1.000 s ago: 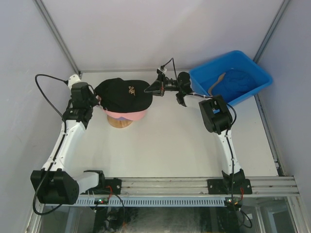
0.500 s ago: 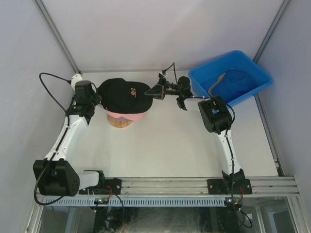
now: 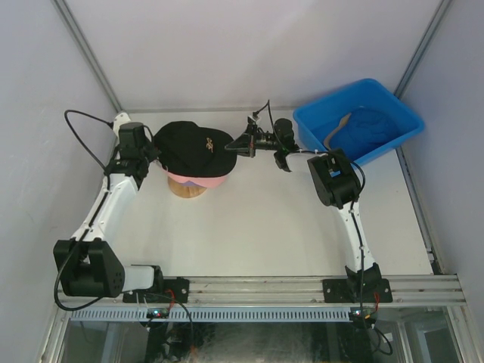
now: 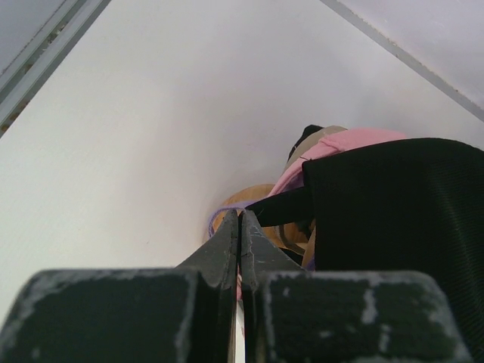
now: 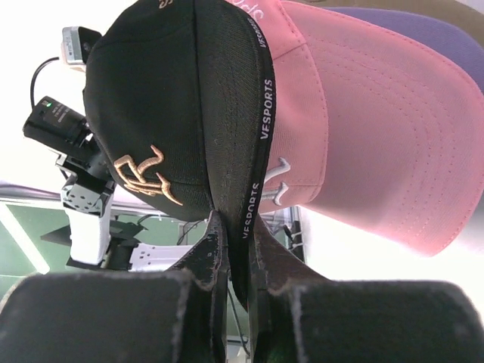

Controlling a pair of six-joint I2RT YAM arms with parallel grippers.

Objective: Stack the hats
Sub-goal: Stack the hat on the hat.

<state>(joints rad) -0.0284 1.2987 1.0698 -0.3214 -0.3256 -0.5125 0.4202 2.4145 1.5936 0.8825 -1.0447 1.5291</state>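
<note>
A black hat (image 3: 192, 146) with a gold embroidered logo lies on top of a pink hat (image 3: 200, 180), over a wooden stand (image 3: 186, 190). My right gripper (image 3: 237, 144) is shut on the black hat's brim (image 5: 253, 151), which runs between its fingers (image 5: 212, 242). The right wrist view also shows the pink hat (image 5: 363, 128) and a purple hat (image 5: 423, 38) beneath it. My left gripper (image 4: 240, 221) is shut on the black hat's (image 4: 393, 212) back strap, at the rear of the stack (image 3: 153, 156). A pink hat (image 4: 333, 147) edge and the stand (image 4: 249, 198) show there.
A blue plastic bin (image 3: 393, 102) stands at the back right, holding a blue hat (image 3: 372, 127) with a tan edge (image 3: 339, 127) beside it. Frame rails and walls close in the table (image 3: 265, 219) on both sides and at the back.
The left arm has swung slightly toward the back and right, closer to the stack. The black hat has shifted a little right with the right gripper still on its brim.
</note>
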